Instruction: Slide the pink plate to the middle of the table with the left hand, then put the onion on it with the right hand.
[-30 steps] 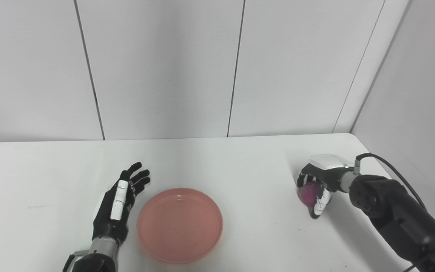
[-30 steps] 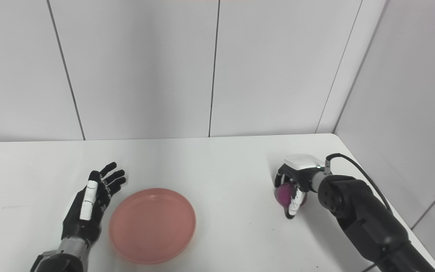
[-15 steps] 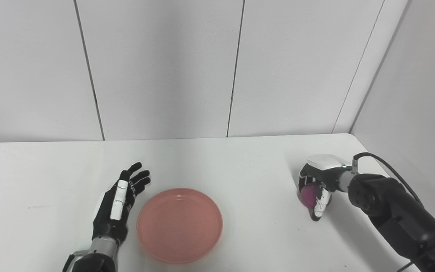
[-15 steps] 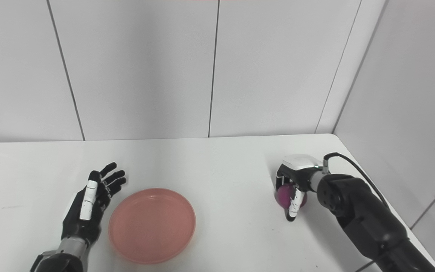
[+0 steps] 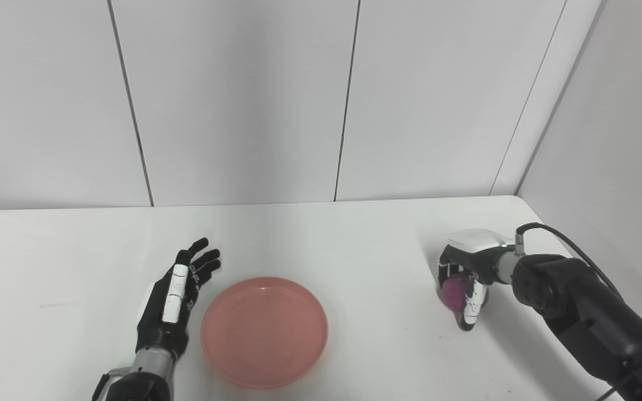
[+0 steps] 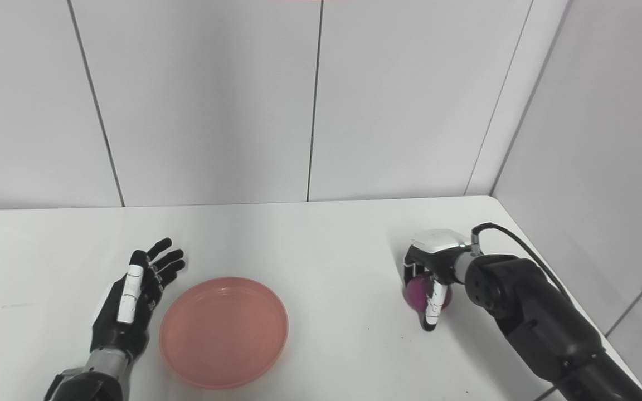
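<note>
On the white tabletop [image 5: 354,239], the pink plate [image 5: 264,331] lies empty near the front edge, left of centre. Just beside its rim at 9 o'clock, the left hand [image 5: 171,301] rests with fingers [image 5: 201,264] spread and released, holding nothing. Well apart at 3 o'clock, the right hand [image 5: 466,278] curls down around the purple onion [image 5: 454,291], grasping it. The right eye view shows the onion [image 6: 417,290] more fully between the fingers; neither view tells whether it touches the tabletop.
</note>
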Robot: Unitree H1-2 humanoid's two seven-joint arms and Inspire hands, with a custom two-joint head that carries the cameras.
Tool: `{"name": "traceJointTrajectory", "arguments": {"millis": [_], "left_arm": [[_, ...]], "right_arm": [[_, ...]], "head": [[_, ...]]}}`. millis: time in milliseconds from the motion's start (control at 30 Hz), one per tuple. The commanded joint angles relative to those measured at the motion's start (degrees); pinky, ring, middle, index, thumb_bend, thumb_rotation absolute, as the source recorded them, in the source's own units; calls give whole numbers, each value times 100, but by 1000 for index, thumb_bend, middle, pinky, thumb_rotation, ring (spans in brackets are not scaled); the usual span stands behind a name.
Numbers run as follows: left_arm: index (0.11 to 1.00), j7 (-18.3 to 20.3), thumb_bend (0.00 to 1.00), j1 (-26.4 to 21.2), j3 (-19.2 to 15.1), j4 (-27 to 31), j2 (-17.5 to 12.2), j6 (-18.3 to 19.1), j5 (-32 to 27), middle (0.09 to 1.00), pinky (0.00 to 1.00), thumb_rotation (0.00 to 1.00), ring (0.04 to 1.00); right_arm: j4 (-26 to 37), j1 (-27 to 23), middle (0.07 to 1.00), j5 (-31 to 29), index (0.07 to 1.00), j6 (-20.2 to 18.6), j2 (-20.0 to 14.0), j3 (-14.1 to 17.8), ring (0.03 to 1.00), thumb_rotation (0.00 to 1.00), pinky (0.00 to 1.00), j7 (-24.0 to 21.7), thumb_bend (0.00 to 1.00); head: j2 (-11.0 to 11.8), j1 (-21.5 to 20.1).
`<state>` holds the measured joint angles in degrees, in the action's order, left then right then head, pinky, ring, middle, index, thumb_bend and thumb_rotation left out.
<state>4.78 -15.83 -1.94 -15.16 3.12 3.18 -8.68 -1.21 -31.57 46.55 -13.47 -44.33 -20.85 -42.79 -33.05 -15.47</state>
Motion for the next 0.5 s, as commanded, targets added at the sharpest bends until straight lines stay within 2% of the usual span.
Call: {"name": "traceJointTrajectory", "arguments": {"millis": [0,133,333,467], "left_arm": [[809,-131,788,359,-12,-527,79,585,-7,800,923,879,827],[811,-122,784,361,3,-556,103,545,0,802,926,879,825],[822,-117,780,349,8,-610,173,506,1,798,934,877,830],[822,-127,776,362,37,-608,228,454,33,801,936,881,826]], "right_arm": [[327,-526,427,-52,526,136,-153,200,400,3,316,-8,526],[809,-829,447,-145,521,1,-76,266,410,3,325,-307,528],[1188,-1215,468,-280,503,112,69,281,435,1,364,-465,531],[1405,-1450,455,-275,509,113,236,229,419,2,351,-559,531]], "head": [[-2,14],[-2,64],[4,221],[0,362]]}}
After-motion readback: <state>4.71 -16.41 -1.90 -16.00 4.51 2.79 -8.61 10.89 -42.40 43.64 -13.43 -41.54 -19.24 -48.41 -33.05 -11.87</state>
